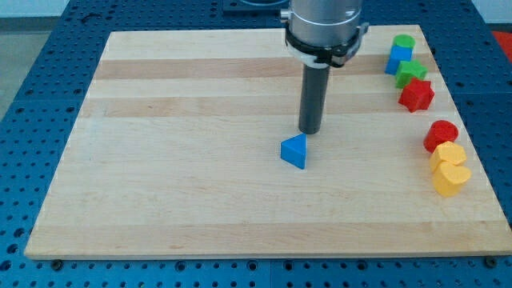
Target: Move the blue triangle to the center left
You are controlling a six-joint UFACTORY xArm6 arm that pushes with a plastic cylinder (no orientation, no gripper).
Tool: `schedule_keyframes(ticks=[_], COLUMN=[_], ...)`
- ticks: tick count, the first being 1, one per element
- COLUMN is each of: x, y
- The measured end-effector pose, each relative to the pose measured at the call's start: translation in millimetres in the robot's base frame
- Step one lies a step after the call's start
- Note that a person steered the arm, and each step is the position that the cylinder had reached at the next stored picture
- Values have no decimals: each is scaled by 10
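Tip (310, 131) stands just above the blue triangle (294, 151), near board (184, 192) centre. No claw fitted; nothing held. Other blocks line the view's right edge.

Triangle (294, 151) near the board's (184, 200) middle, my tip (310, 131) just above and to its right, almost touching. Seven blocks in a column down the view's right edge: four bunched at top (410, 70), three (446, 158) lower, well apart from triangle.
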State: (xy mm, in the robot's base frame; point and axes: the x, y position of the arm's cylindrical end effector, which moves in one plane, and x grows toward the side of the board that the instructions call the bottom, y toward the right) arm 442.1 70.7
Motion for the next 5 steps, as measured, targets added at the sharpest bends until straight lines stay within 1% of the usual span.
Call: schedule_keyframes(ticks=[2,3,4,5], x=[470,743,690,354], y=[187,24,-282,-388])
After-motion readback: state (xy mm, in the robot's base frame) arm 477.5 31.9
